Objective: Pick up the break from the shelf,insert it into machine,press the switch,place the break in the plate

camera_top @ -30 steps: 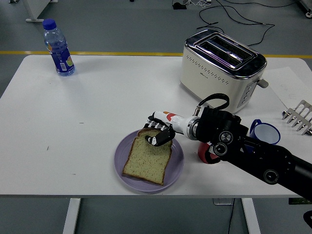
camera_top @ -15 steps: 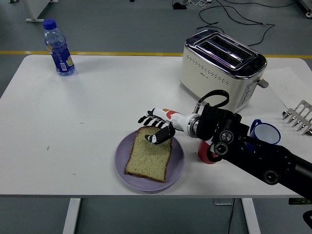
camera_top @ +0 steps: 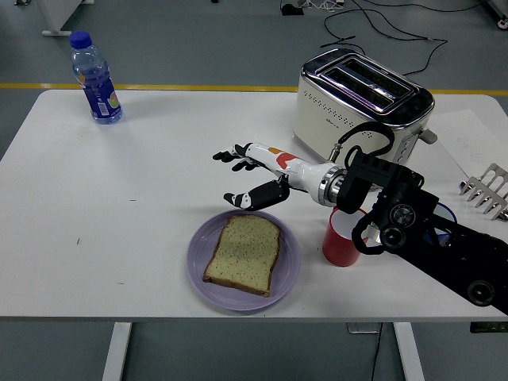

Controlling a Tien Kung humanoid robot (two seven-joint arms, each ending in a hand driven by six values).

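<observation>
Bread slice lies flat on the purple plate near the table's front edge; right hand hovers just above and behind it, fingers spread, holding nothing. Risk: the forearm passes close over the red cup, with the toaster behind, so a careless retreat may tip the cup.

Table layout, near edge to far corners.
Brown bread slice on round lilac plate at near edge; red plastic cup right; cream toaster behind; clear water bottle far-left corner.
</observation>
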